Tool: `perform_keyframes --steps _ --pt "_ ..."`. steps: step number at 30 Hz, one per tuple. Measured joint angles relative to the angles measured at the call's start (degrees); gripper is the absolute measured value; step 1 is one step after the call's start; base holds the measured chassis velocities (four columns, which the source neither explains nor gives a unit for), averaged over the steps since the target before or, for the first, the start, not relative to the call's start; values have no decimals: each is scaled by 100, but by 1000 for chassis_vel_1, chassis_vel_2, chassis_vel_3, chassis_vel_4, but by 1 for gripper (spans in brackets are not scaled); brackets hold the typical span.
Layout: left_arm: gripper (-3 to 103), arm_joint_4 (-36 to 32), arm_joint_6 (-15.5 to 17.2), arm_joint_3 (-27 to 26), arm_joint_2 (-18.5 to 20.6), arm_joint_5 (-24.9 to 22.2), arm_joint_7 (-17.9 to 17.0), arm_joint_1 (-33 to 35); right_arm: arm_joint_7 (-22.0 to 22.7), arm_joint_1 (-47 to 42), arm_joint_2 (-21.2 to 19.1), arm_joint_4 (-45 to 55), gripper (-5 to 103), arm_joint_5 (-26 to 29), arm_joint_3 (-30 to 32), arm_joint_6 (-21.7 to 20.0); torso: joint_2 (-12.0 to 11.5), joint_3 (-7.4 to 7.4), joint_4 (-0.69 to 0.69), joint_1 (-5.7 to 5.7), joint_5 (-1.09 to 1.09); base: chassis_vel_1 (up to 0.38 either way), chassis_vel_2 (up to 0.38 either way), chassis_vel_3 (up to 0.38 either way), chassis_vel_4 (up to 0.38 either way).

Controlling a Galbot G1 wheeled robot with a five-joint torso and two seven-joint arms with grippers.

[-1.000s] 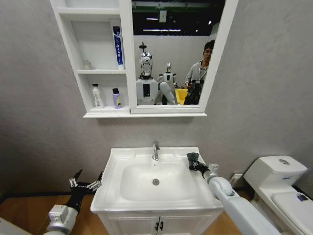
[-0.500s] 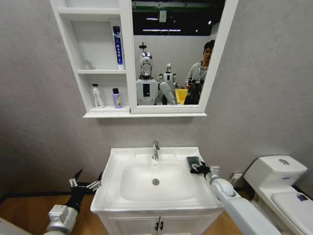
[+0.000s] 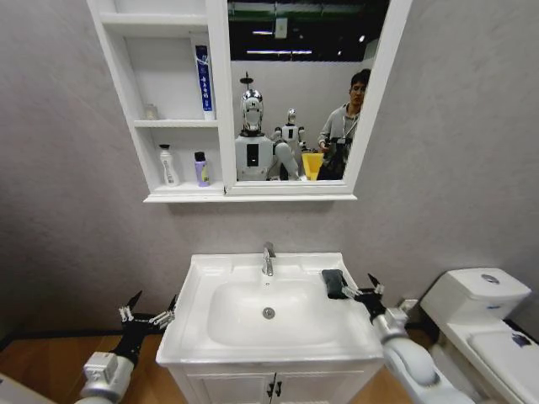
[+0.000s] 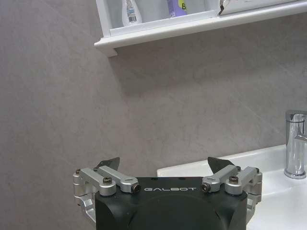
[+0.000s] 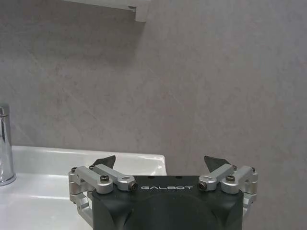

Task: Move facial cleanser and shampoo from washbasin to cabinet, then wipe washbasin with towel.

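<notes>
Right hand [image 3: 365, 292] sits at lower right of the head view, just off the right rim of the washbasin [image 3: 195, 341], its fingers spread and holding nothing; the right wrist view shows the same hand [image 5: 162, 163] with its two dark tips wide apart above the white rim. Just beside it, toward the bowl, the towel [image 3: 333, 283] lies folded on the flat right ledge of the washbasin, apart from the fingers as far as the head view shows.

Left hand [image 3: 148, 311] hangs at lower left of the frame, beside the washbasin's left edge, fingers likewise spread and empty; its own camera shows that hand [image 4: 164, 165] facing the grey wall, with the tap [image 4: 295, 143] at the right edge of that picture.

Up in the cabinet [image 3: 221, 101], at upper left of the head view, a white bottle [image 3: 168, 165] and a small purple bottle [image 3: 200, 168] stand side by side in the lowest niche, and a blue tube [image 3: 202, 77] leans in the niche above. No bottles are left on the washbasin, so the moving step looks finished.

That puts the job at the wiping step or at its end; which one cannot be told from the towel lying loose. If wiping is still due, the right hand must reach back over the towel, pinch it, and sweep it across the ledge and bowl.
</notes>
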Motion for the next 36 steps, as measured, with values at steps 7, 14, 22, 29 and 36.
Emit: perform_keyframes --steps 7,14,22,29,36 --pt "100 0 0 0 0 0 1 0 107 -1487 887 1208 100 -461 255 231 0 1 4 0 -2 0 0 0 0" --pt "100 0 0 0 0 0 1 0 201 -2060 1166 1675 100 -824 193 335 0 2 3 1 -2 0 0 0 0" --pt "100 0 0 0 0 0 0 0 210 -2116 1190 1716 100 -851 168 354 -1 2 4 1 -1 0 0 0 0" --pt "100 0 0 0 0 0 0 0 210 -2095 1181 1695 100 -843 161 353 -1 2 4 1 -1 0 0 0 0" --pt "100 0 0 0 0 0 0 0 210 -2078 1174 1677 100 -832 156 346 -2 2 4 4 -1 21 -24 -24 32"
